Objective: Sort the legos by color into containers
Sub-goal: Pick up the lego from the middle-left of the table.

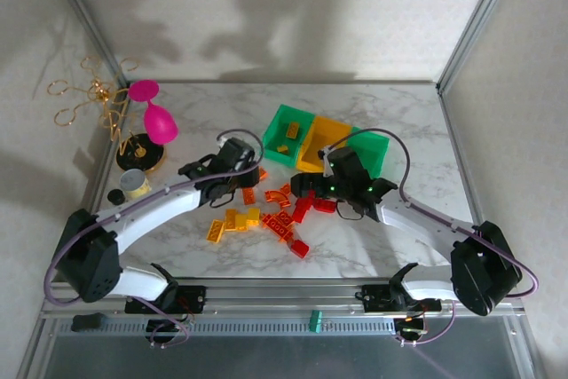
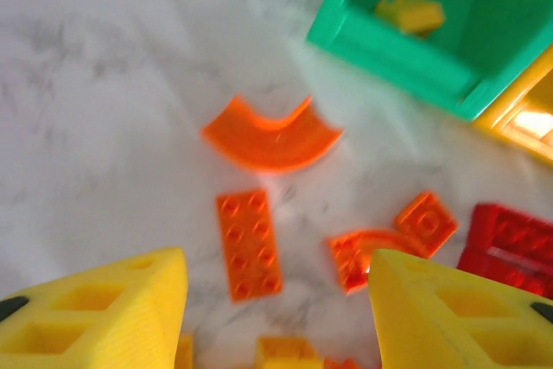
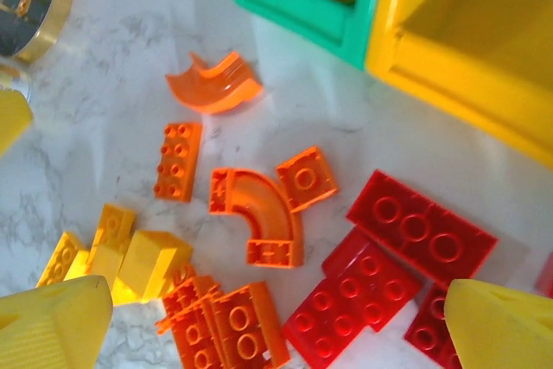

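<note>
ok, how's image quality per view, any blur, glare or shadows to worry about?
Left wrist: soft throughout, the orange arch and the green bin have smeared edges, and the yellow-orange bin is blown out at the right edge. Right wrist: sharp, studs on the red bricks read clearly. Top external: even light, big arm shadows on the back wall, no glare on the table.
</note>
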